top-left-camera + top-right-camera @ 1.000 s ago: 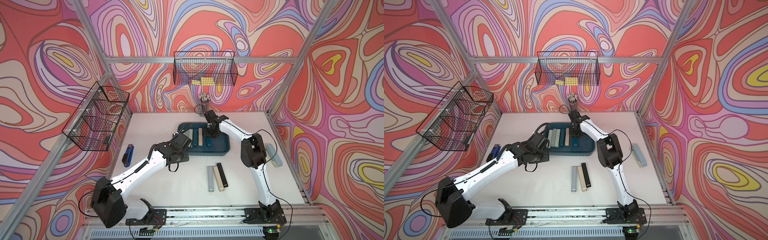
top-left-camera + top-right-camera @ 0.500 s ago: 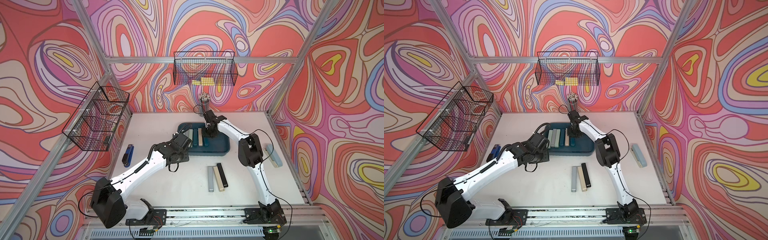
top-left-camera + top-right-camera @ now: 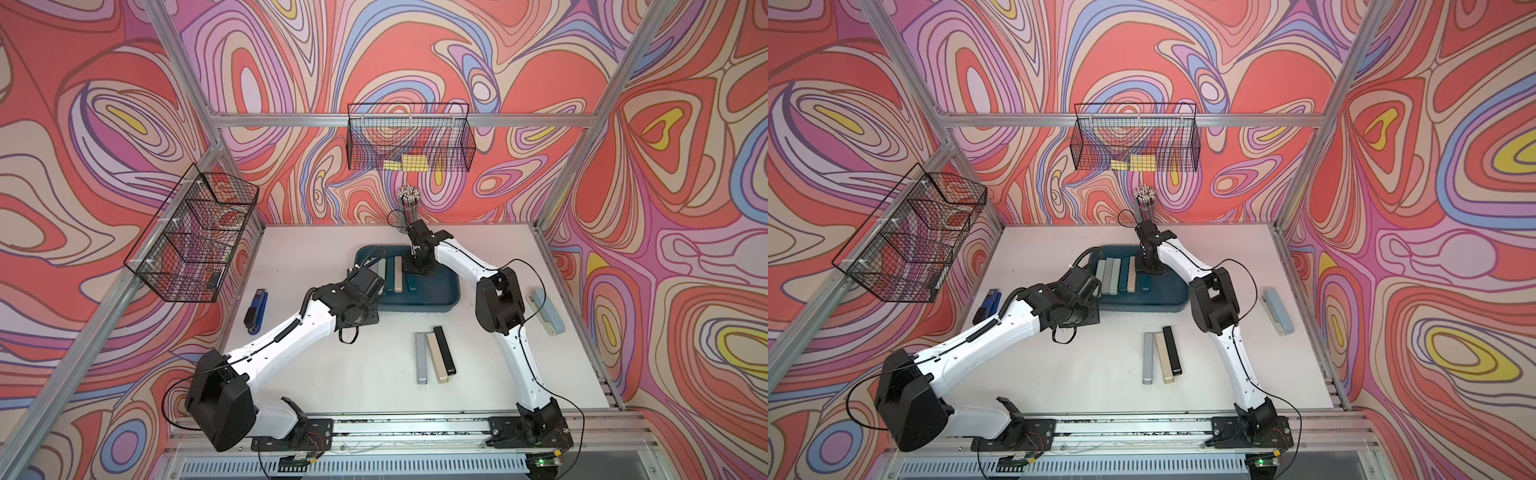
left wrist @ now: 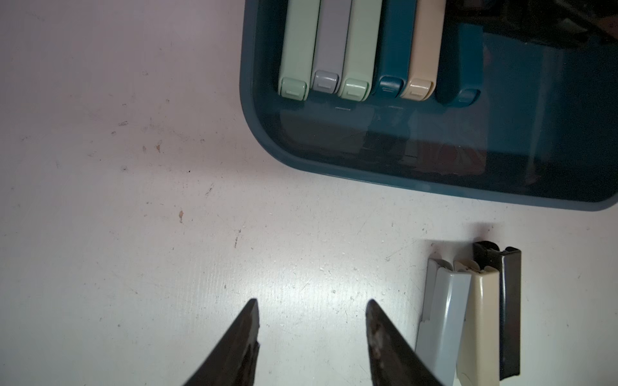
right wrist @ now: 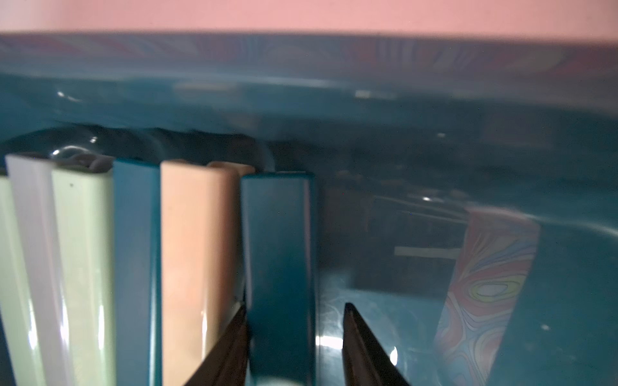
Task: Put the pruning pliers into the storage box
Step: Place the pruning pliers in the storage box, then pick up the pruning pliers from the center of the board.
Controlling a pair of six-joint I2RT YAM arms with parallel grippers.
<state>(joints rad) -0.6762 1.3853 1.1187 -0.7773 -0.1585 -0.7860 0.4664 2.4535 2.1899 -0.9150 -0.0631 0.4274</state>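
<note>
Right wrist view: the right fingers (image 5: 363, 349) stand parted astride a teal case (image 5: 279, 260), one of them clear of it and gripping nothing. The case lies flat in the storage box (image 5: 401, 110), ending a row of five other pruning pliers (image 5: 83, 250). That placement looks done. The next move calls for a straight lift clear of the row, while the left fingers (image 4: 240, 337), open and empty over the worktop (image 4: 167, 200), hang near the grey, beige and black cases (image 4: 478, 317) not yet boxed.
</note>
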